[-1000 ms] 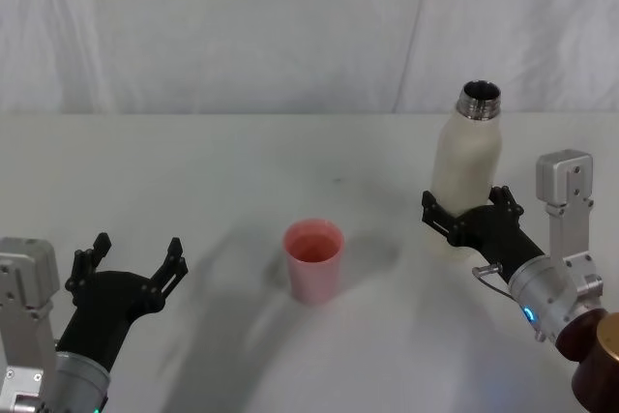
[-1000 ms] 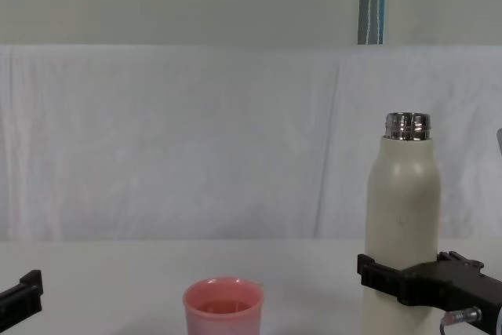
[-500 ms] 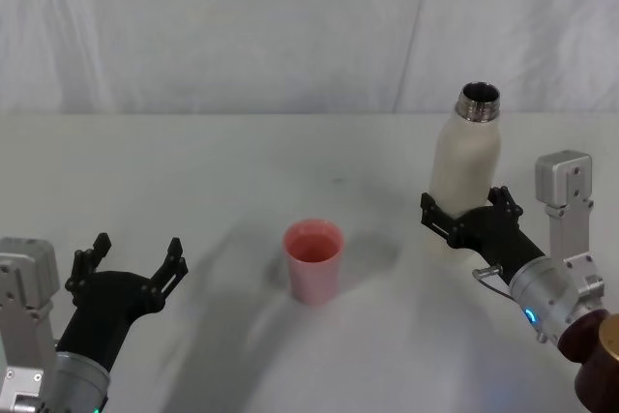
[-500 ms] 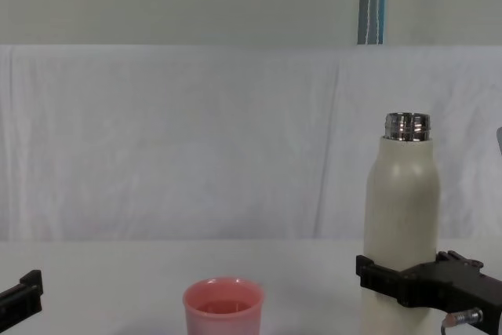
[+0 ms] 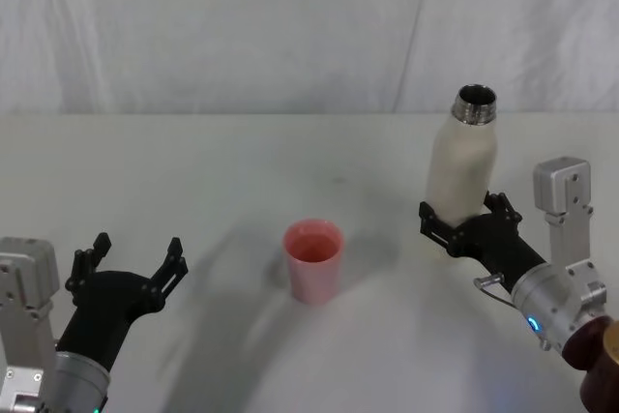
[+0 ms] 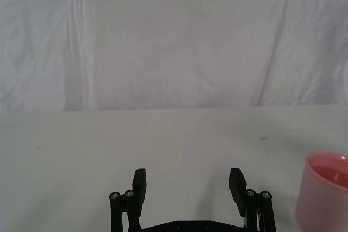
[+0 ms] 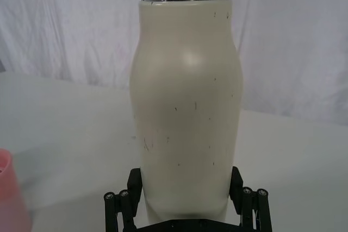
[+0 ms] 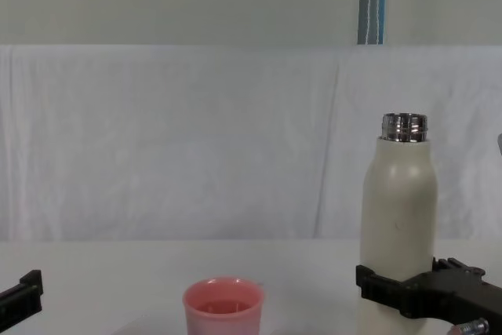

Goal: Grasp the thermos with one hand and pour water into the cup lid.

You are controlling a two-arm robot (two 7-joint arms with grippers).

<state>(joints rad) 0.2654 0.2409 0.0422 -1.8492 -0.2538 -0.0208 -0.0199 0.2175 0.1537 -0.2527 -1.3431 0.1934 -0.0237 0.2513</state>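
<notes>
The cream-white thermos [image 5: 463, 163] stands upright at the right of the table, its steel neck open at the top. My right gripper [image 5: 461, 223] is open around its lower body, one finger on each side, as the right wrist view shows for the thermos [image 7: 186, 112] and right gripper [image 7: 185, 194]. From the chest, the thermos [image 8: 398, 217] rises above the right gripper [image 8: 404, 296]. The pink cup lid [image 5: 313, 259] sits at the table's middle, to the left of the thermos, also seen as the cup lid [image 8: 223, 309] and cup lid [image 6: 324, 191]. My left gripper [image 5: 126, 266] hovers open near the front left, left gripper [image 6: 188, 186].
A white cloth hangs as a backdrop behind the table. A brown-and-gold object [image 5: 604, 365] sits at the front right corner, by my right arm.
The thermos and my right gripper have shifted slightly left, toward the cup lid, and the thermos sits at the same height. The left arm has not moved.
</notes>
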